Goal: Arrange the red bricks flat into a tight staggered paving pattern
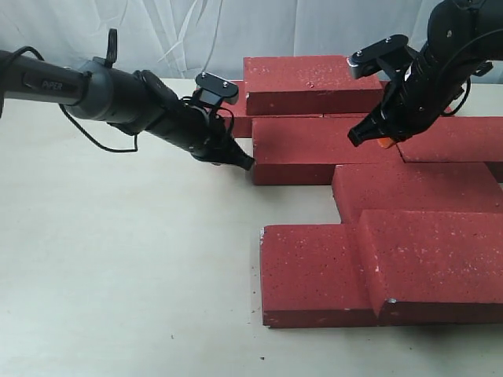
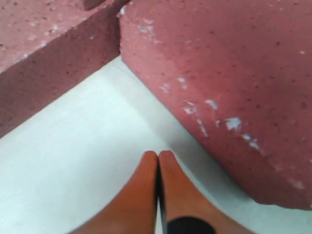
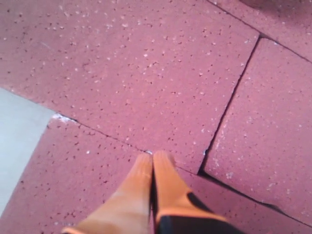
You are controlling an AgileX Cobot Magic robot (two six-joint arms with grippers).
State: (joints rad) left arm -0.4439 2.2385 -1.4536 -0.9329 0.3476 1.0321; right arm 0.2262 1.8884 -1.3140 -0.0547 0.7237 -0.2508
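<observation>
Several red bricks lie flat on the right half of the table. My left gripper (image 1: 245,162) is shut and empty, low over the table, with its tip right at the left end of the middle brick (image 1: 310,148). In the left wrist view the orange fingertips (image 2: 158,155) are pressed together beside that brick's corner (image 2: 219,87). My right gripper (image 1: 368,140) is shut and hovers above the same brick, near its right end. The right wrist view shows its tips (image 3: 153,157) at a seam between bricks (image 3: 146,73).
One brick (image 1: 306,82) lies at the back and another (image 1: 456,137) to the right. A further brick (image 1: 416,188) sits in front of them. At the front, one brick (image 1: 436,263) rests raised, overlapping another (image 1: 314,275). Bare tabletop (image 1: 118,259) spreads left.
</observation>
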